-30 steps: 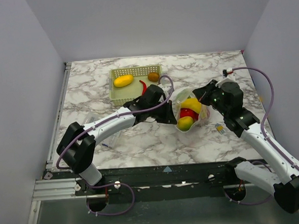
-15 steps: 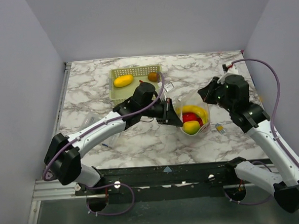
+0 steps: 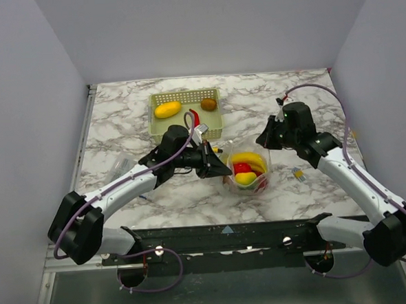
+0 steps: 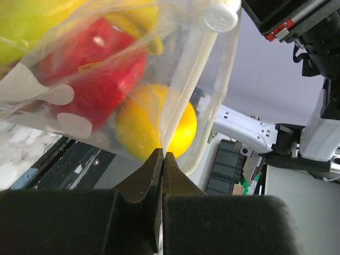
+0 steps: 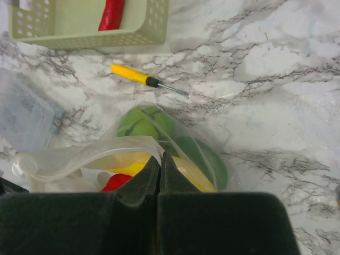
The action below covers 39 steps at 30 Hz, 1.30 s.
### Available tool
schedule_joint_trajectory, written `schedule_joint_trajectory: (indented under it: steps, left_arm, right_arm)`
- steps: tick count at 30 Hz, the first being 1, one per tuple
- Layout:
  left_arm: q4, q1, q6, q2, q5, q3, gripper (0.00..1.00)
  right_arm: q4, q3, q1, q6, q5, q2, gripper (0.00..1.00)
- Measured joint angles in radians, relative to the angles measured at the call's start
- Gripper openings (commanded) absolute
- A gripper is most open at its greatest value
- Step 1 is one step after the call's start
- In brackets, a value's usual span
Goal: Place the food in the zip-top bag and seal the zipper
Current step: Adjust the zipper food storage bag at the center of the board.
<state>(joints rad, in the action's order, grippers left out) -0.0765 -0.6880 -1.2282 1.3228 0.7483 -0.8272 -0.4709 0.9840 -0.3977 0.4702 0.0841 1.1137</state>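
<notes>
The marble table [image 3: 119, 133] carries a yellow-green basket [image 3: 183, 94], which sits beyond the zip-top bag [image 3: 263, 183] and to its left. The bag itself is strung between the two arms. The left gripper [image 3: 221, 168] is clamped on the bag's left edge, its fingers pressed together with clear plastic caught between them. The right gripper [image 3: 263, 140] pinches the bag's far right rim in the same way. Whether the bag's bottom touches the table I cannot tell. Inside the bag sit a banana [image 3: 253, 160], a red piece [image 3: 240, 167], a lemon [image 3: 245, 179] and a green pepper [image 5: 141, 123]. A thin yellow-and-black stick [image 5: 146, 78] lies just beyond the bag, on the basket's side.
</notes>
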Motion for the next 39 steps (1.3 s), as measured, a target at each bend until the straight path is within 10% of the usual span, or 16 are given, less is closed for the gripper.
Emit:
schedule_joint_trajectory:
  steps: [16, 39]
  left_arm:
    - [-0.040, 0.024, -0.025, -0.035, -0.010, -0.051, 0.00]
    - [-0.109, 0.087, -0.050, -0.077, -0.128, 0.037, 0.00]
  right_arm:
    - [0.114, 0.018, -0.041, 0.022, 0.253, 0.002, 0.03]
    - [0.080, 0.056, -0.212, -0.023, 0.216, 0.077, 0.14]
